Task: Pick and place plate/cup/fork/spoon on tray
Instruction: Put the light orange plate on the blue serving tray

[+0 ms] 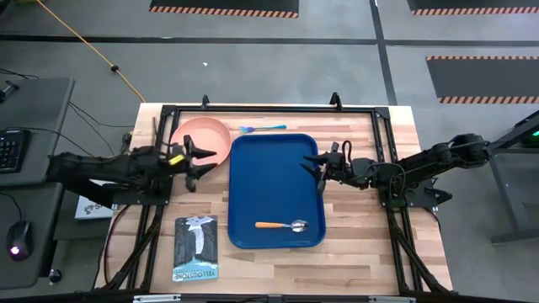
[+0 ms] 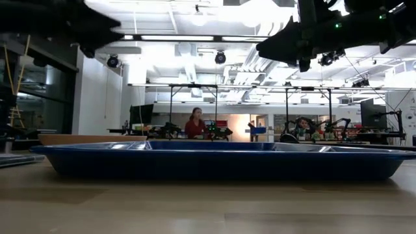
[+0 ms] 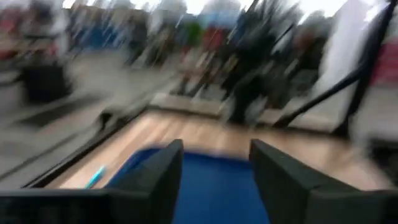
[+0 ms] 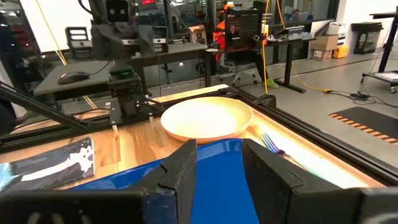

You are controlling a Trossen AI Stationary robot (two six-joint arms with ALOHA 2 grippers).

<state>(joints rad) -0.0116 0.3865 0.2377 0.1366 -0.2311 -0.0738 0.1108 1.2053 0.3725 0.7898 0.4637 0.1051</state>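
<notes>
Desk (image 1: pixel 354 244) of pale wood carries the blue tray (image 1: pixel 274 189) at its middle, with both arms reaching toward it from opposite sides. The left tool (image 1: pixel 199 160) hovers at the near edge of the salmon-pink plate (image 1: pixel 202 135), its fingers spread apart and empty; the plate lies flat on the desk just beyond and partly under that tool, touching or almost touching the tray's left rim. The right tool (image 1: pixel 313 166) hangs above the tray's right half, fingers parted and holding nothing; in its wrist view the two dark fingers (image 4: pixel 180 171) frame the tray's floor, with the plate (image 4: pixel 206 118) straight ahead across the tray. The light-blue fork (image 1: pixel 261 128) lies on bare wood past the tray's far rim, between the two tools and nearer the plate's side; the right wrist view shows the fork (image 4: pixel 271 144) beside the plate's edge. The spoon (image 1: pixel 283 225) rests inside the tray at its near end, orange handle pointing toward the left tool's side and metal bowl toward the right, well apart from both tools. A grey-blue booklet (image 1: pixel 195 247) lies on the desk on the near side of the left tool, beside the tray.
</notes>
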